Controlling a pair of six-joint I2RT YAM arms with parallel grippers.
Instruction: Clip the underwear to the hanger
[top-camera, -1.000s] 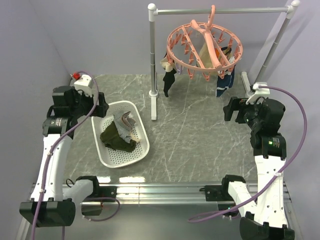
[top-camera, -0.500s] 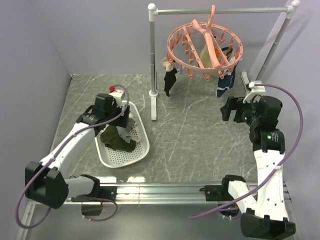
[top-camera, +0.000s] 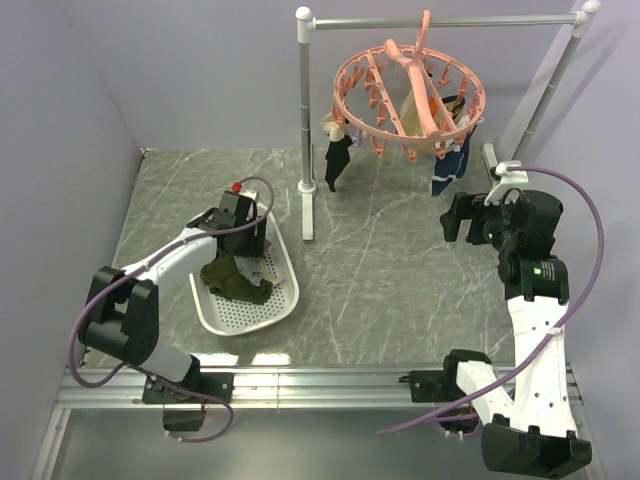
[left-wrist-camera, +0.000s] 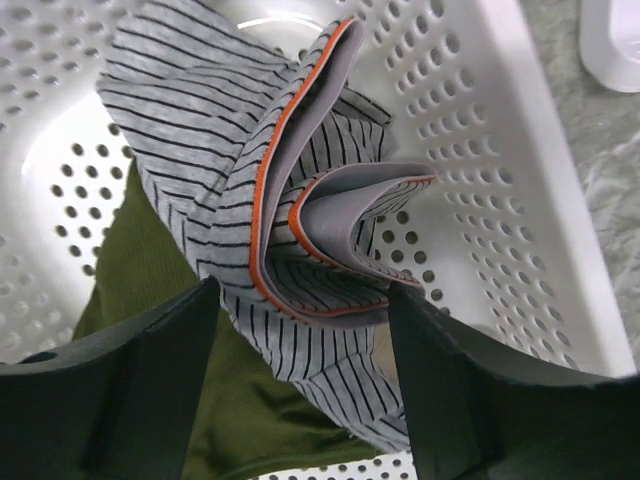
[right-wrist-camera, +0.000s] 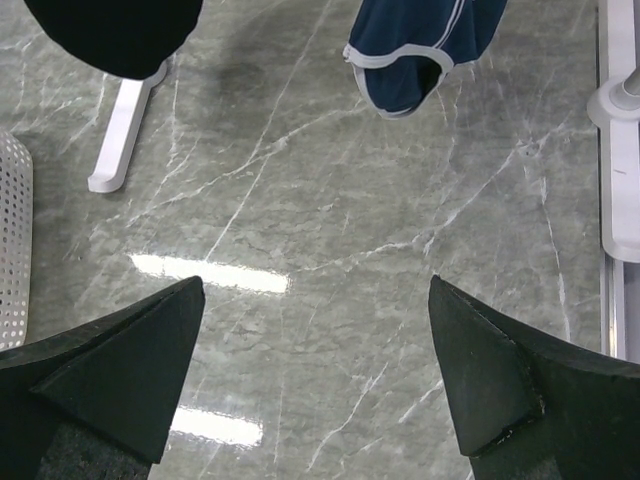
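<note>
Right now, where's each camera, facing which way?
Top external: above and behind the robot, looking down on table, basket, pink hanger; left arm, right arm show.
Left wrist: above the basket, facing down at striped underwear; own fingers below.
Right wrist: facing down at table and a navy garment; own fingers below.
Shared: top and left wrist both see basket, underwear.

Left arm: elbow folded out at 10 o'clock from its base, forearm stretched toward 2 o'clock, wrist pitched down. The left gripper (top-camera: 247, 238) points downward with its jaws apart, both dark fingers (left-wrist-camera: 150, 380) showing in the wrist view.

Right arm: forearm runs up toward 12 o'clock, wrist bent over. The right gripper (top-camera: 455, 217) faces 9 o'clock, jaws spread wide.
</note>
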